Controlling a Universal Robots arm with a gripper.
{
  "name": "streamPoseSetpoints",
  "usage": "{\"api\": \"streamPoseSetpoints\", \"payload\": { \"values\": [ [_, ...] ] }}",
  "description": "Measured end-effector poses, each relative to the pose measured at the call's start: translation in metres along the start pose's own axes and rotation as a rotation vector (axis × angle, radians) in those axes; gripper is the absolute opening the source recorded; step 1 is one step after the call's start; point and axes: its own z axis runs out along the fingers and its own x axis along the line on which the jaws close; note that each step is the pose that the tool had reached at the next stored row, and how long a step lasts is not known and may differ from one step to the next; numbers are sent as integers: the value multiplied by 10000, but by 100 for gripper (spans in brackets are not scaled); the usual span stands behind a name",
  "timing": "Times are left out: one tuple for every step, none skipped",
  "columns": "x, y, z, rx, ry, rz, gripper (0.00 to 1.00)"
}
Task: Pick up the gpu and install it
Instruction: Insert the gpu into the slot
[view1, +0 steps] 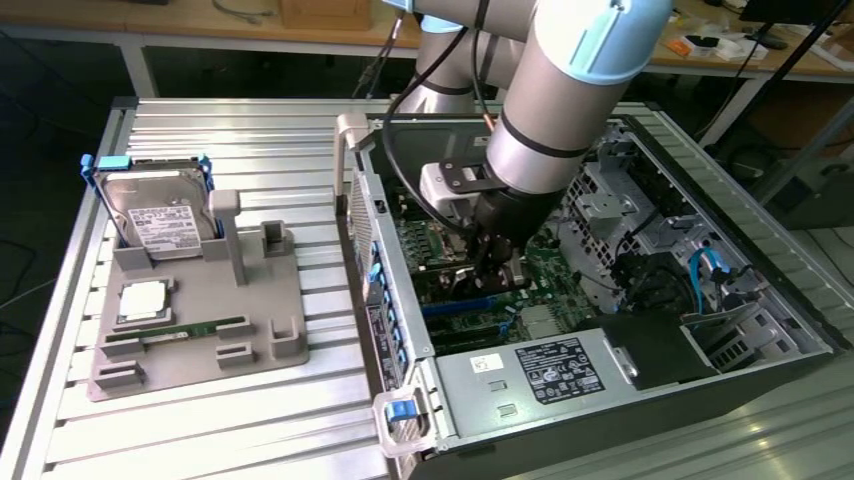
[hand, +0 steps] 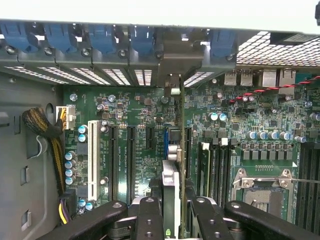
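Clenched on the gpu (hand: 171, 182) — a thin flat card, dark-faced with a silvery metal edge, seen edge-on between the two black fingers (hand: 150, 222) of the gripper (view1: 494, 262). Held upright deep inside the open grey computer case (view1: 747, 230) on the ribbed metal bench (view1: 240, 120), above the green motherboard (hand: 135, 112), close in line with the blue expansion slot (hand: 165, 142) among the long black slots (hand: 131, 155); contact with the slot impossible to tell. Likely trouble from here: a slight sideways offset, landing the card's lower edge on the slot's lip or on the small round blue-topped capacitors (hand: 218, 116) nearby, then bending under a push. Equally, a tilt in the grasp — binding at one end, seating only halfway. Also a snag of the card's bracket end on the perforated metal rear slot frame (hand: 145, 75) instead of a clean slide beside it. Possibly a slip between the fingers under pressing force, given so narrow a hold.
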Motion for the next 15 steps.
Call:
{"api": "streamPoseSetpoints", "payload": {
  "values": [
    [-1, 0, 0, 0, 1, 1, 27],
    [-1, 5, 0, 0, 1, 1, 27],
    [-1, 8, 0, 0, -1, 1, 27],
    [-1, 8, 1, 0, -2, 0, 27],
    [0, 9, 6, 0, -12, 0, 27],
    [0, 9, 15, 1, -28, 1, 27],
    [0, 9, 27, 1, -44, 0, 27],
    [1, 9, 34, 1, -54, 1, 27],
    [1, 9, 34, 0, -56, 1, 27],
    [1, 9, 35, -1, -58, 0, 27],
    [1, 7, 37, -8, -61, 0, 27],
    [1, 1, 38, -27, -64, 0, 27],
    [1, -12, 38, -71, -67, 4, 27],
    [2, -22, 37, -102, -65, 5, 27],
    [2, -32, 37, -132, -67, 6, 27]
  ]
}}
